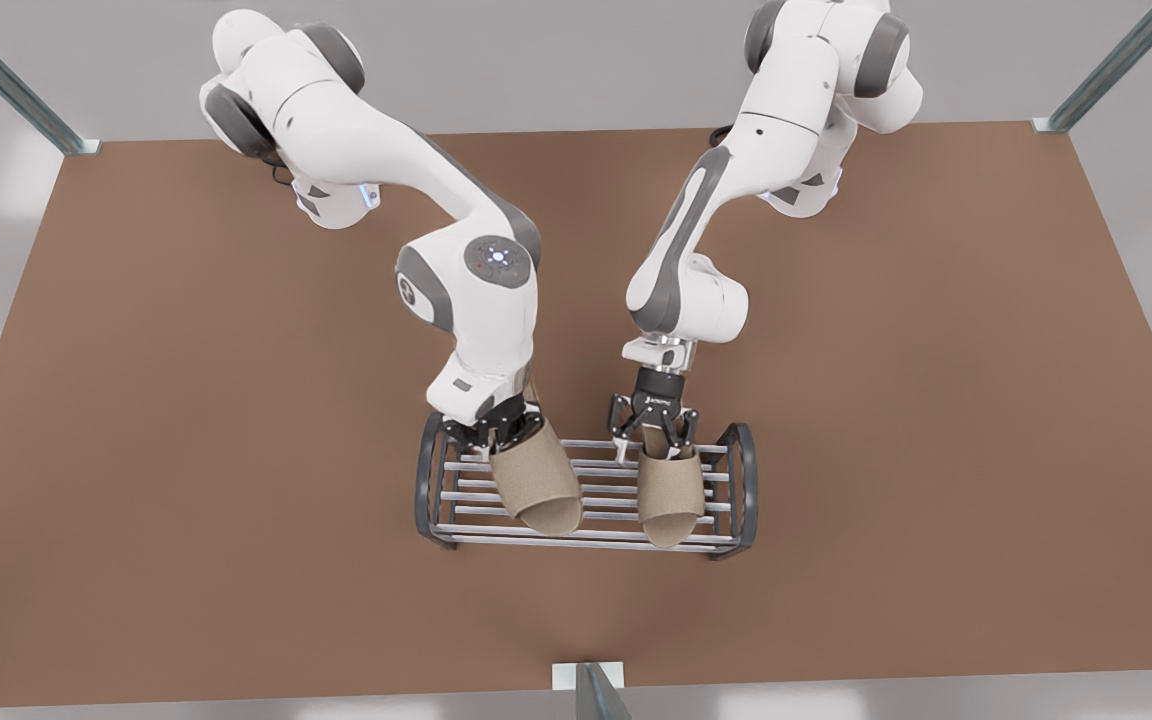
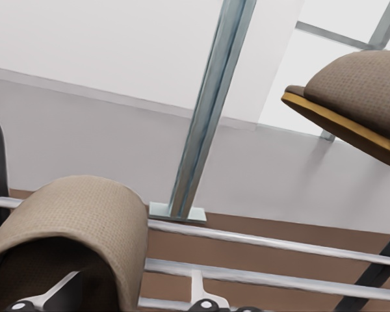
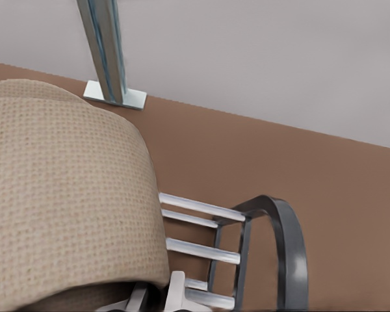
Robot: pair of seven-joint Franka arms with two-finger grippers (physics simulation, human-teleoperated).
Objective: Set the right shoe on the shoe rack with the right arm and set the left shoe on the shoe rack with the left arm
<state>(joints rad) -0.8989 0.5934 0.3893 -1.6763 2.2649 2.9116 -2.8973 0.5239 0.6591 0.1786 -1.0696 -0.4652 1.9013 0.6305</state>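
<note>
- The right pincer (image 1: 496,432), at the front view's left, is clenched on the heel end of the right shoe (image 1: 539,485), which it holds tilted over the rods, toe toward the rack's front rail.
- In the left wrist view the right shoe (image 2: 357,91) hangs raised, showing a thin yellow-tan edge along its sole.
- The left pincer (image 1: 652,425), at the front view's right, stands spread wide, its fingers on either side of the heel end of the left shoe (image 1: 671,495); it looks released.
- The left shoe lies on the shoe rack (image 1: 591,538), toe at the front rail, beside the rack's end at the front view's right.
- Both shoes are open-backed slippers in beige woven fabric with a fine waffle texture (image 3: 58,195).
- The shoe rack has dark grey arched ends (image 3: 283,240) joined by silver round rods (image 2: 266,242) and stands on the matt brown surface (image 1: 236,400).
- A small white mark on the left pincer's black body is too small to read.
</note>
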